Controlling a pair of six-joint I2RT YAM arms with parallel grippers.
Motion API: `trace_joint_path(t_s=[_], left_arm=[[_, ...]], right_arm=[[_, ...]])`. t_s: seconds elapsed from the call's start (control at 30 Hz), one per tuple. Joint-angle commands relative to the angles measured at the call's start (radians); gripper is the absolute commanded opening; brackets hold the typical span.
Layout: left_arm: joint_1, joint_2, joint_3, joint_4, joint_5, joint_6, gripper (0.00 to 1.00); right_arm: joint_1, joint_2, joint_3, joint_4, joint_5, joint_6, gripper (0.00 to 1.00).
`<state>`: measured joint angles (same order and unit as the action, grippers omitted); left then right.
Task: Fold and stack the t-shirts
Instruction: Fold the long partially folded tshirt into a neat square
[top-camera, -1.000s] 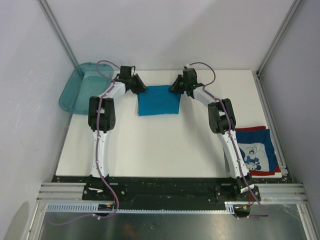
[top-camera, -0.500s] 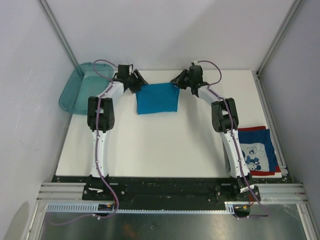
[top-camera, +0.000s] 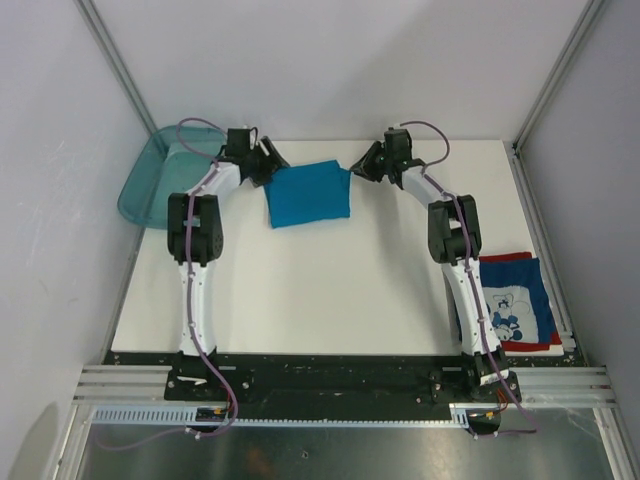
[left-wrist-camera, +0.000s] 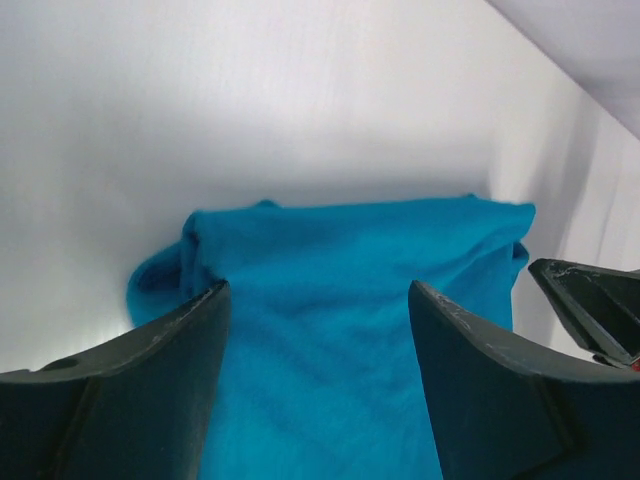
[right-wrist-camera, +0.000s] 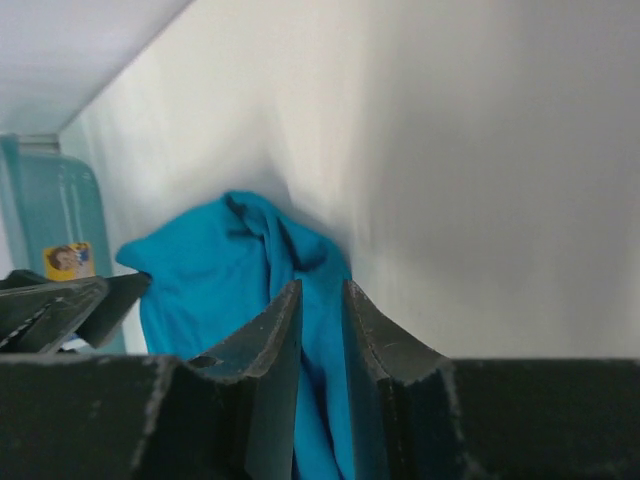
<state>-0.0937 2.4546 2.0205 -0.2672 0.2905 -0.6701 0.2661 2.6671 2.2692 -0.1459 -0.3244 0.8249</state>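
At your twelve o'clock, the folded teal-blue cloth t-shirt (top-camera: 308, 194) looks light and floppy; pinch it at its doubled corners. The left gripper (left-wrist-camera: 318, 300) has its jaws spread wide. The right gripper (right-wrist-camera: 320, 290) has its jaws barely parted, and I cannot tell whether they hold cloth.

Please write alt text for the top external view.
A folded teal-blue t-shirt lies far on a table, the left hand and right hand at its far corners. A folded printed dark blue t-shirt lies near right, a teal bin far left.

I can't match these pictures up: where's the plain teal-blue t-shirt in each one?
Top external: teal-blue t-shirt, far middle of the white table.
Left wrist: t-shirt fills the lower centre.
Right wrist: t-shirt lower left of centre.
Shared landmark: the white table under it.
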Motion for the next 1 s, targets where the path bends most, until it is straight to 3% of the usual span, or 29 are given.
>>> trace_joint_path(t_s=[0.0,0.27,0.47,0.8,0.97], left_arm=[[0.007,-0.205,-0.11,0.006,-0.024,0.05,0.76],[-0.014,-0.443,-0.434,0.006,-0.057,0.011,0.65],[-0.038,-0.527,-0.629,0.006,-0.094,-0.003,0.52],[-0.065,-0.448,-0.647,0.006,-0.074,0.008,0.54],[-0.071,-0.43,-0.652,0.005,-0.092,0.008,0.5]], right_arm=[[0.0,-0.205,-0.068,-0.131,0.045,-0.103,0.27],[0.035,-0.397,-0.433,-0.079,0.008,-0.167,0.4],[0.083,-0.433,-0.518,-0.087,0.013,-0.215,0.43],[0.134,-0.406,-0.525,-0.114,0.056,-0.237,0.42],[0.145,-0.395,-0.525,-0.141,0.083,-0.235,0.38]])
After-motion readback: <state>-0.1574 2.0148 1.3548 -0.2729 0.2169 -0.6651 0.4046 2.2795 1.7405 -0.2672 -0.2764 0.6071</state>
